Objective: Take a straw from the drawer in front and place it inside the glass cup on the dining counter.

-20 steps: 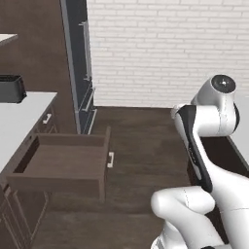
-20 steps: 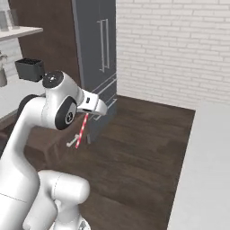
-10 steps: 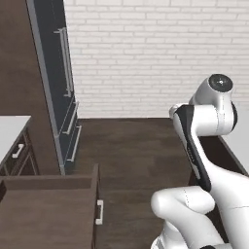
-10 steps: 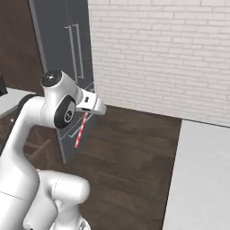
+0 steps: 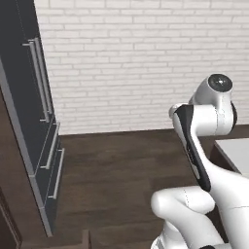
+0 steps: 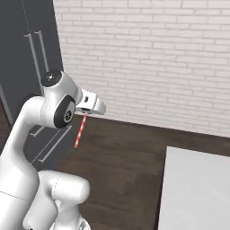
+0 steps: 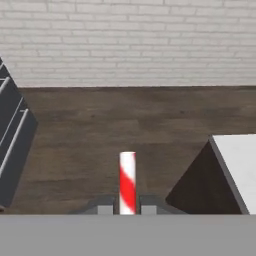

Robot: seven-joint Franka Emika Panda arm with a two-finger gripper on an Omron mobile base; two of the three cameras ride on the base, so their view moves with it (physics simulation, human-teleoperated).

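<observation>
The end effector (image 7: pixel 127 207) grips a thin red-and-white striped straw (image 6: pixel 80 130) above the dark wooden floor (image 6: pixel 130 152), near the white desk (image 6: pixel 195 188).

The straw (image 7: pixel 127 182) stands pinched between the jaws, a white counter corner (image 7: pixel 239 159) at right.

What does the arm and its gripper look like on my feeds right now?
The arm is glossy white with rounded links, dark grey round joint caps and a black strip along one link. The gripper is a white boxy hand with two small dark grey fingers. No cables show.
</observation>
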